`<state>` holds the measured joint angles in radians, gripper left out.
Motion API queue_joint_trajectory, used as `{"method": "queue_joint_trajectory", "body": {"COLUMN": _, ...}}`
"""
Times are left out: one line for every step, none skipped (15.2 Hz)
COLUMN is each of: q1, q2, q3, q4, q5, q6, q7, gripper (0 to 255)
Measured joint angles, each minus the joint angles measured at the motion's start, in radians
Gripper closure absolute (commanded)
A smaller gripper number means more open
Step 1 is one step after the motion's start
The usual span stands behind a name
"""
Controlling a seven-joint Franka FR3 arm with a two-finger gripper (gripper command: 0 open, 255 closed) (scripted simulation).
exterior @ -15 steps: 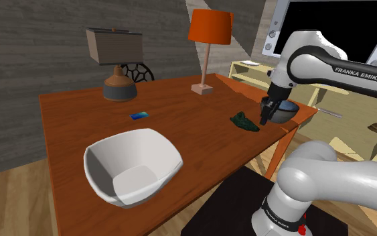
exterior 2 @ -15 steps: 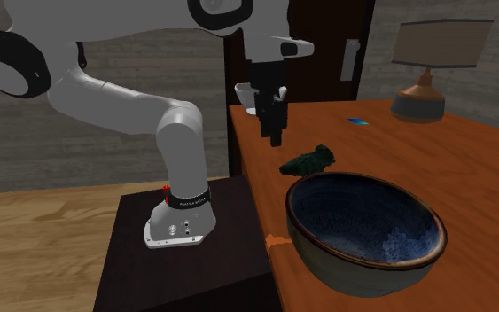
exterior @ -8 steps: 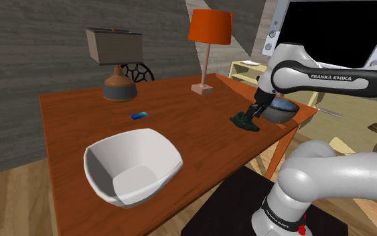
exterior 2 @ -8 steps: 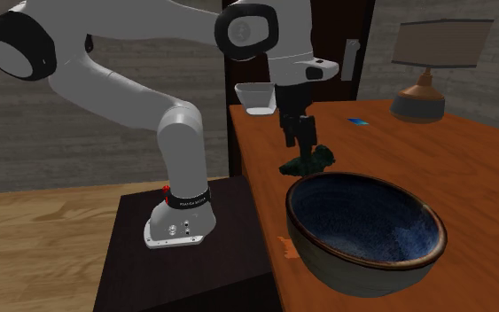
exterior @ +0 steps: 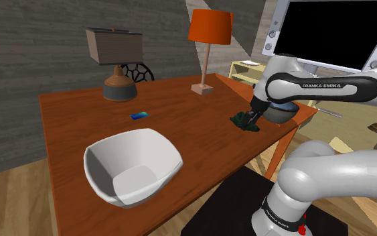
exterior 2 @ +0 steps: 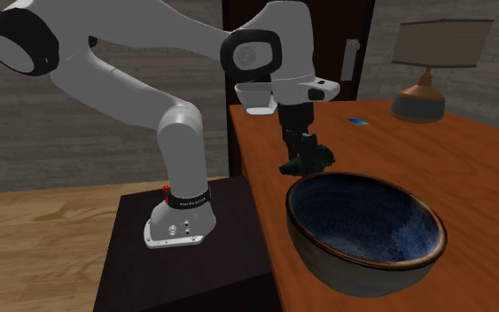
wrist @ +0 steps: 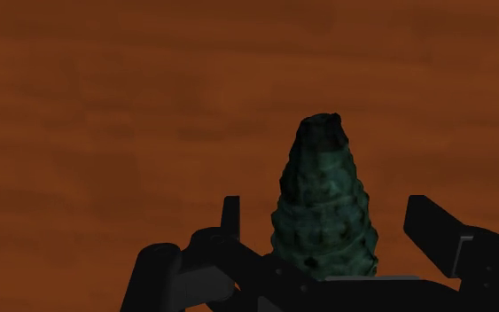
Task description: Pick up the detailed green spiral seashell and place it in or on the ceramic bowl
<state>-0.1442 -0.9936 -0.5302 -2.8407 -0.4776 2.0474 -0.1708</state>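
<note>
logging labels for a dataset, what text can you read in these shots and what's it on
"FRANKA EMIKA": on the dark strip along the arm, in the shoulder view.
Print on the black band at the foot of the arm: too small to read.

Grey plank walls [exterior: 26, 60] are closing the room and a wooden floor [exterior: 13, 201] is lying below. The reddish wooden worktop [exterior: 80, 110] is carrying an orange-shaded lamp [exterior: 209, 27] and a brown-shaded lamp [exterior: 115, 45]. A pale yellow cabinet [exterior: 242, 69] is standing behind it, under a framed black area [exterior: 341, 30]
</note>
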Motion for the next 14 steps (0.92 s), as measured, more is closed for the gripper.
{"method": "queue_joint_trajectory", "body": {"q1": 0.000, "q2": 0.003, "q3": -0.002, "q4": -0.001, "q5": -0.001, "q6": 0.005, "q7": 0.000, "gripper": 0}}
{"method": "queue_joint_trajectory", "body": {"q1": 0.000, "q2": 0.004, "q3": -0.003, "q4": -0.002, "q5": -0.002, "q6": 0.007, "q7": 0.000, "gripper": 0}}
{"method": "queue_joint_trajectory", "body": {"q1": 0.000, "q2": 0.005, "q3": -0.004, "q4": -0.002, "q5": -0.003, "q6": 0.007, "q7": 0.000, "gripper": 0}}
{"method": "queue_joint_trajectory", "body": {"q1": 0.000, "q2": 0.005, "q3": -0.004, "q4": -0.002, "q5": -0.003, "q6": 0.008, "q7": 0.000, "gripper": 0}}
{"method": "queue_joint_trajectory", "body": {"q1": 0.000, "q2": 0.005, "q3": -0.004, "q4": -0.002, "q5": -0.003, "q6": 0.008, "q7": 0.000, "gripper": 0}}
{"method": "queue_joint_trajectory", "body": {"q1": 0.000, "q2": 0.005, "q3": -0.004, "q4": -0.002, "q5": -0.003, "q6": 0.008, "q7": 0.000, "gripper": 255}}
{"method": "queue_joint_trajectory", "body": {"q1": 0.000, "q2": 0.005, "q3": -0.004, "q4": -0.002, "q5": -0.003, "q6": 0.008, "q7": 0.000, "gripper": 255}}
{"method": "queue_joint_trajectory", "body": {"q1": 0.000, "q2": 0.005, "q3": -0.004, "q4": -0.002, "q5": -0.003, "q6": 0.008, "q7": 0.000, "gripper": 255}}
{"method": "queue_joint_trajectory", "body": {"q1": 0.000, "q2": 0.005, "q3": -0.004, "q4": -0.002, "q5": -0.003, "q6": 0.008, "q7": 0.000, "gripper": 255}}
{"method": "queue_joint_trajectory", "body": {"q1": 0.000, "q2": 0.005, "q3": -0.004, "q4": -0.002, "q5": -0.003, "q6": 0.008, "q7": 0.000, "gripper": 255}}
{"method": "queue_joint_trajectory", "body": {"q1": 0.000, "q2": 0.005, "q3": -0.004, "q4": -0.002, "q5": -0.003, "q6": 0.008, "q7": 0.000, "gripper": 255}}
{"method": "queue_joint_trajectory", "body": {"q1": 0.000, "q2": 0.005, "q3": -0.004, "q4": -0.002, "q5": -0.003, "q6": 0.008, "q7": 0.000, "gripper": 255}}
{"method": "queue_joint_trajectory", "body": {"q1": 0.000, "q2": 0.005, "q3": -0.004, "q4": -0.002, "q5": -0.003, "q6": 0.008, "q7": 0.000, "gripper": 255}}
{"method": "queue_joint_trajectory", "body": {"q1": 0.000, "q2": 0.005, "q3": -0.004, "q4": -0.002, "q5": -0.003, "q6": 0.008, "q7": 0.000, "gripper": 255}}
